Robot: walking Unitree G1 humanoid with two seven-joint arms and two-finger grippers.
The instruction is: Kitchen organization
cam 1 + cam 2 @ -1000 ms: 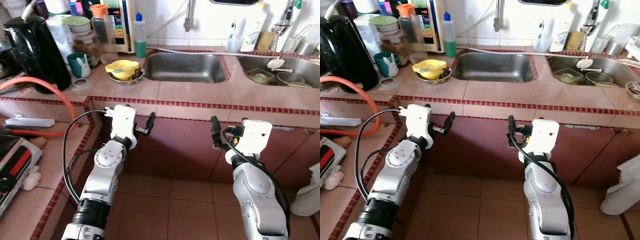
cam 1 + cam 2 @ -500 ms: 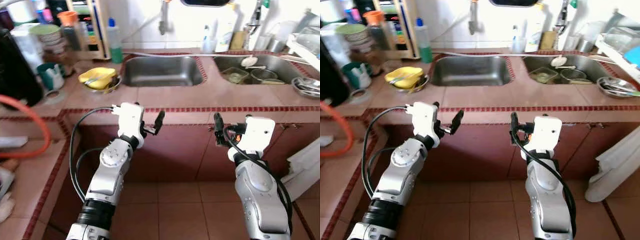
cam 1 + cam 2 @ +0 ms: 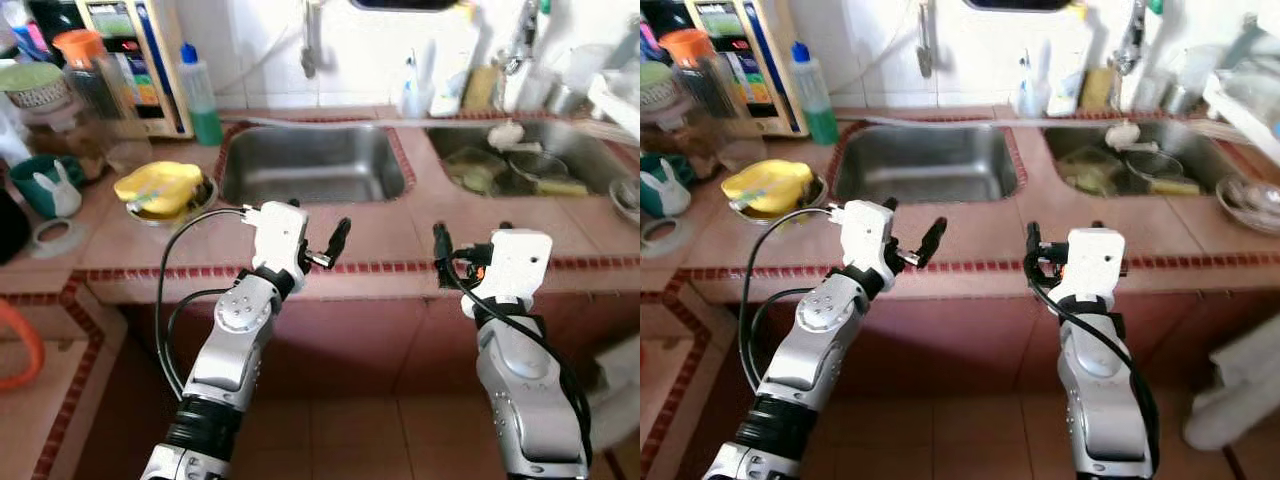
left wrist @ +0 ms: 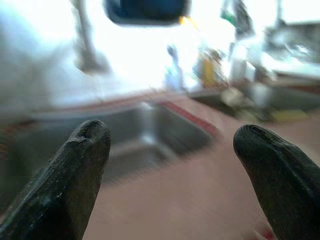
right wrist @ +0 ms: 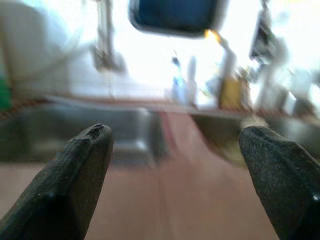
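Approaching the counter point(image 3: 380, 225), left gripper point(image 3: 310, 235) and right gripper point(image 3: 455, 255) spread wide, empty, should advance squarely toward the sink point(image 3: 310, 165)

Home kitchen: tiled counter point(image 3: 390, 235), double sinks point(image 3: 310, 165).

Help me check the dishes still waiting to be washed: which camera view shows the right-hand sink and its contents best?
The left eye view is best: the right-hand sink lies in full, with bowls inside. The right eye view shows it too, slightly blurrier. The left wrist view and the right wrist view catch it as a blur beyond the open fingers.
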